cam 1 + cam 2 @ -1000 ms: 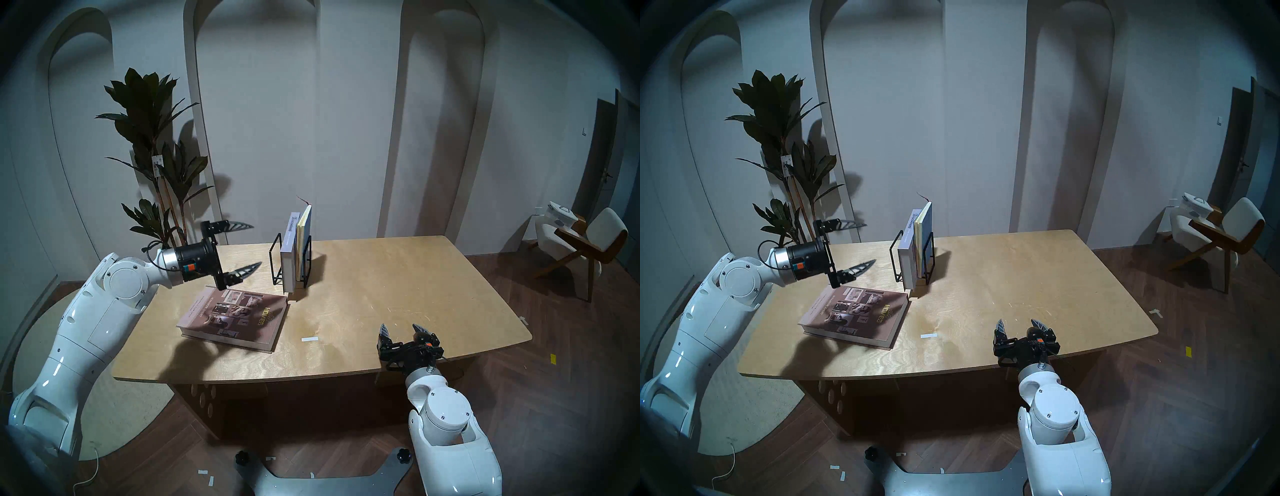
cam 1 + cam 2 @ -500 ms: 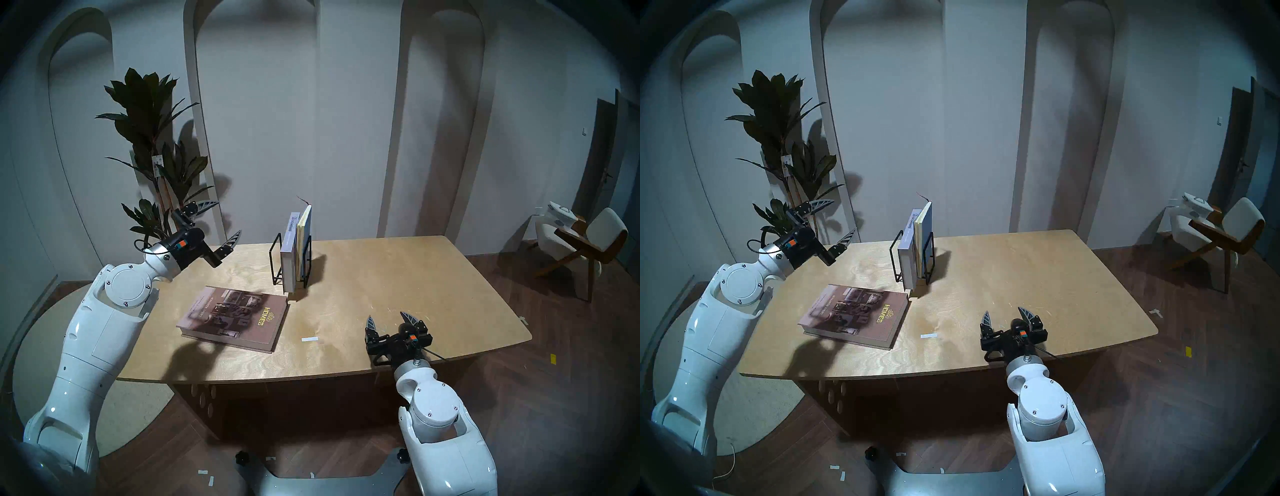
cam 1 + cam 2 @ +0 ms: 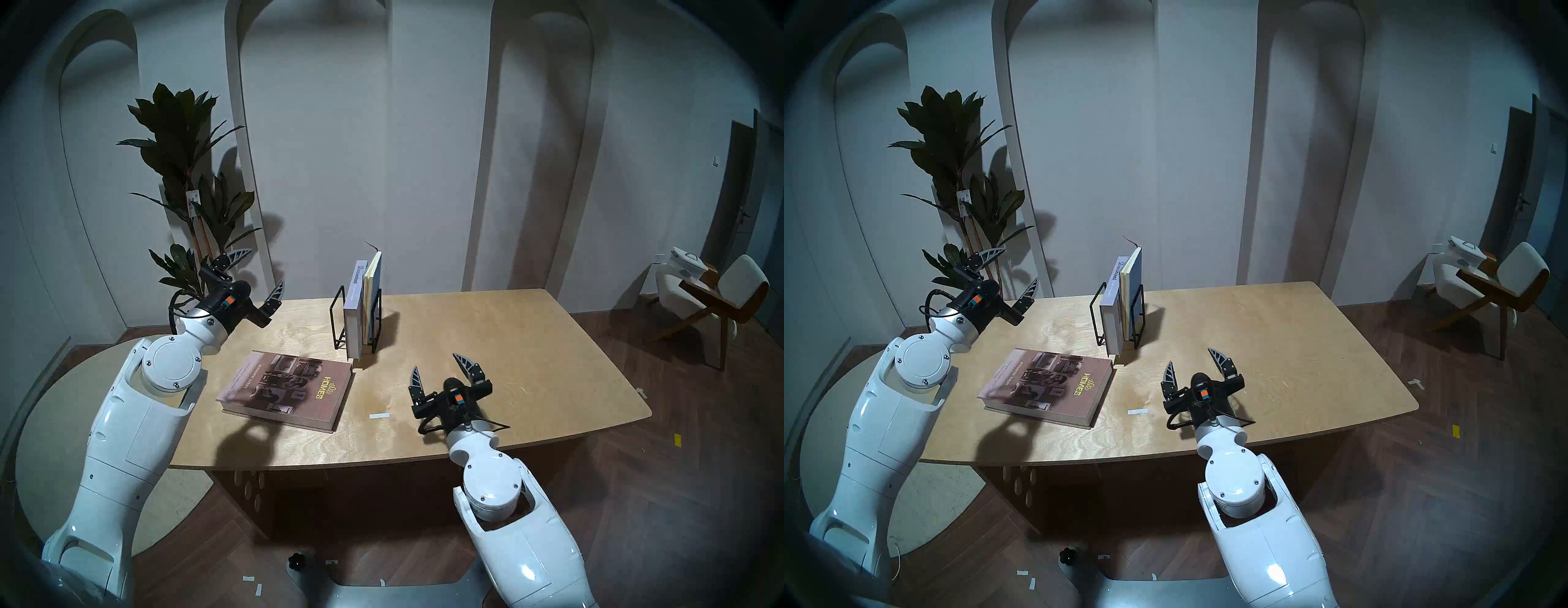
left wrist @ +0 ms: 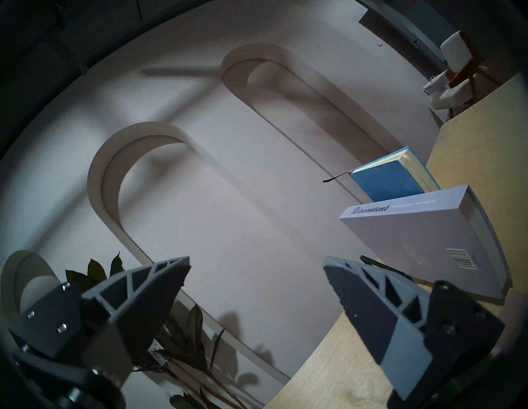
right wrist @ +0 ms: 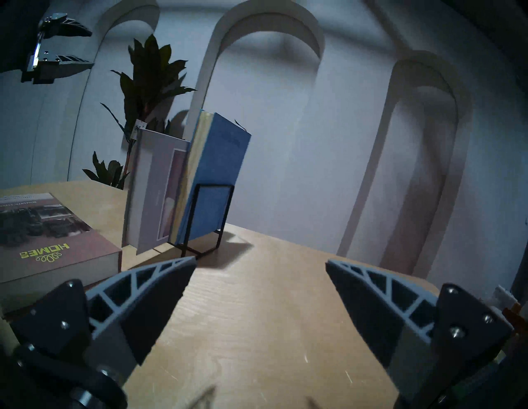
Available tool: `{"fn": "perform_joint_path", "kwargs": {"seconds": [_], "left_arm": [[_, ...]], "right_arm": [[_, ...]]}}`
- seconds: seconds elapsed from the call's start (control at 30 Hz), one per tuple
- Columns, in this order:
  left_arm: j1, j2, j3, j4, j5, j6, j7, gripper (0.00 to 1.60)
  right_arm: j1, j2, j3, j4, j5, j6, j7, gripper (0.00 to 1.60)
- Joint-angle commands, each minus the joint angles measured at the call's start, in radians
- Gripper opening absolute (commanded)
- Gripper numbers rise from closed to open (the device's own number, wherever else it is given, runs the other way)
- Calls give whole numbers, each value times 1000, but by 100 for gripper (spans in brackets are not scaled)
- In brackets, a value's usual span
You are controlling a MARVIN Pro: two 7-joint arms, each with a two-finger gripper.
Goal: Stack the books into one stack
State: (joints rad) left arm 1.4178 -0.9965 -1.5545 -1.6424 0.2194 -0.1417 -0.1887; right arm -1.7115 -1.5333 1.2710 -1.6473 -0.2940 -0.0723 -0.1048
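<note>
— Where do the books stand?

— The brown book lies flat near the table's left front edge; the lavender-grey book and blue book stand upright in the wire rack.

— And the grippers?

— Left gripper and right gripper both spread wide, empty, bare tabletop under the right one.

a furnished room like a home study or a staged showroom. pale walls carry tall arched niches, and the floor is dark herringbone wood with a round pale rug off the tabletop's left edge. a light plywood tabletop holds books in a black wire rack near its far edge. a tall leafy potted plant stands behind the far left corner. off the right edge, a cushioned wooden chair sits beside a dark door.
</note>
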Motion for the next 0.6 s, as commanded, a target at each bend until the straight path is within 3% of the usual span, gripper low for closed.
{"fn": "perform_joint_path", "kwargs": {"seconds": [0.0, 0.57], "left_arm": [[0, -17, -11, -47, 25, 32, 45, 160], [10, -38, -10, -65, 64, 84, 80, 160]], "right_arm": [[115, -11, -73, 62, -1, -57, -53, 160], [294, -64, -186, 208, 70, -99, -136, 160]]}}
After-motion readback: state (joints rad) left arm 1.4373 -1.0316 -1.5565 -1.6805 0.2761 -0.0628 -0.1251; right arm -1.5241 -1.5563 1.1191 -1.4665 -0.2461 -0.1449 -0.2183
